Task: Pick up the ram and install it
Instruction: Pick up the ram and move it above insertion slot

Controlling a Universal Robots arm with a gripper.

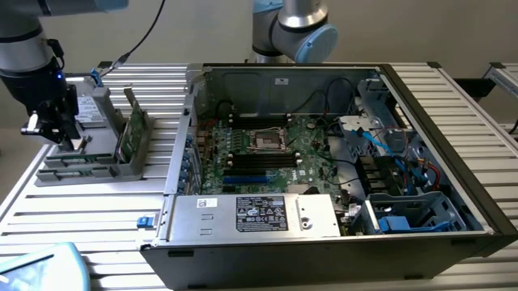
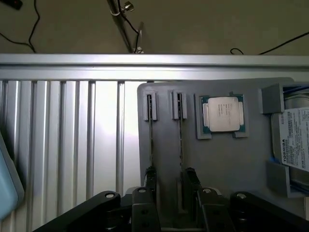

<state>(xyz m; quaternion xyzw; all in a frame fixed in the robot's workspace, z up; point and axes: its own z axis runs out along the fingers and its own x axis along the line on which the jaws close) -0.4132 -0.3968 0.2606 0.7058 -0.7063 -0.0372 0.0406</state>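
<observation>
At nine o'clock from the open computer case [image 1: 307,260] in the exterior view, a grey holder [image 1: 73,176] sits on the slatted worktop [image 1: 73,212]. The ram [image 1: 133,130] stands on edge in it, between five and six o'clock from the claw [image 1: 65,136], which hangs over the holder, spread and gripping nothing.

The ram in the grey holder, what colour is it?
The ram is dark green, clearest in the exterior view.

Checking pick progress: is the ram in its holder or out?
In the holder. The ram stands on edge in the gray holder, outside the computer case; the hand is open, holding nothing.
</observation>
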